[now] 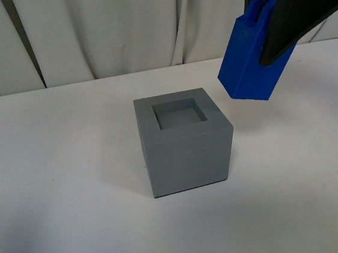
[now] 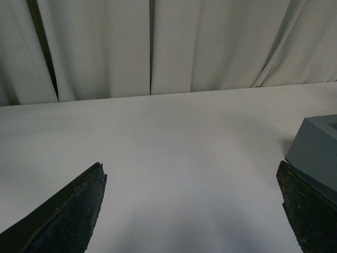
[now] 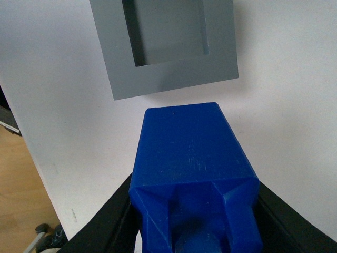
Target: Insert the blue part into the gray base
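Our right fingers (image 1: 295, 16) clamp the bright blue plastic block (image 1: 244, 64) tilted; it may jam entering the matte gray cube (image 1: 187, 155) ahead

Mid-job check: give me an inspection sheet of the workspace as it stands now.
Surface: white table, bare apart from the cube.
Job's things: gray cube upright on the table, its square recess empty; blue block in the air, tilted, to the cube's right and not over the recess.
Clutter: nothing seen.
Hands: right hand shut on the blue block near its handle end; left hand open and empty, low over the table beside the cube.
Cables: nothing seen.
Surroundings: pale curtain behind the table; wooden floor past the table edge.
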Controlling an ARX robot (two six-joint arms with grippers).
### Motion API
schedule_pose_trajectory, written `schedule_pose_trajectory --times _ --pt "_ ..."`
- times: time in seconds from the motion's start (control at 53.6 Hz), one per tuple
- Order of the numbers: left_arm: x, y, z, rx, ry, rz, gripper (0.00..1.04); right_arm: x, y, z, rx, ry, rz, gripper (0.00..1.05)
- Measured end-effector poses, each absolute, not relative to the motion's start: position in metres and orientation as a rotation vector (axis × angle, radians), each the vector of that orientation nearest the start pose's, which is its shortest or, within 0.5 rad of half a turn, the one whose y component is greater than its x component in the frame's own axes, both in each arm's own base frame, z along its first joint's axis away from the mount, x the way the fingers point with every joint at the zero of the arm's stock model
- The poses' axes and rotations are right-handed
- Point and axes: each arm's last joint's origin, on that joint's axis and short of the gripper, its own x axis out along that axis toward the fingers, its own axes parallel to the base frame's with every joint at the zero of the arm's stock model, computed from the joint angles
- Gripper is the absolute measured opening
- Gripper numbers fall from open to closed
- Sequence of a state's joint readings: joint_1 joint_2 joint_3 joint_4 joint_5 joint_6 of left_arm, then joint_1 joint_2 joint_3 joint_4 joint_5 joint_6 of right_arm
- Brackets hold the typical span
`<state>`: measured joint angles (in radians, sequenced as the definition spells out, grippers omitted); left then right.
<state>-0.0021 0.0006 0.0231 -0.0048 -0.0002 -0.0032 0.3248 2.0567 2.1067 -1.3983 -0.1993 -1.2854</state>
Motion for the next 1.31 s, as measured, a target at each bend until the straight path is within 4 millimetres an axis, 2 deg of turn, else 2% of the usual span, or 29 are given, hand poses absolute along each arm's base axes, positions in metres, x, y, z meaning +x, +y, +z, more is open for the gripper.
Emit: schedule_pose_trajectory --times 0.392,0.522,0.597,0.746,0.877,1.119,1.306 --pt "0.096 0.0 0.171 -0.003 -0.018 -0.002 0.99 0.381 0.142 0.315 -1.138 0.884 1.254 0.48" --pt "0.096 0.0 0.171 -0.003 -0.018 -0.002 0.99 0.377 0.151 0.318 -1.139 0.875 1.257 0.48" --pt "0.096 0.0 0.171 -0.003 -0.018 -0.002 0.99 0.374 0.161 0.321 -1.134 0.861 1.262 0.48" --pt "0.096 0.0 0.171 -0.003 -0.018 -0.002 0.99 0.359 0.199 0.336 -1.138 0.771 1.287 0.48" --pt "0.096 0.0 0.171 -0.003 -0.018 -0.002 0.99 0.351 0.214 0.336 -1.14 0.752 1.311 0.48" --pt "0.096 0.0 0.171 -0.003 -0.018 -0.002 0.99 0.361 0.207 0.332 -1.166 0.785 1.224 0.48" --pt "0.096 0.0 0.171 -0.003 -0.018 -0.002 0.99 0.365 0.209 0.322 -1.157 0.804 1.226 0.48"
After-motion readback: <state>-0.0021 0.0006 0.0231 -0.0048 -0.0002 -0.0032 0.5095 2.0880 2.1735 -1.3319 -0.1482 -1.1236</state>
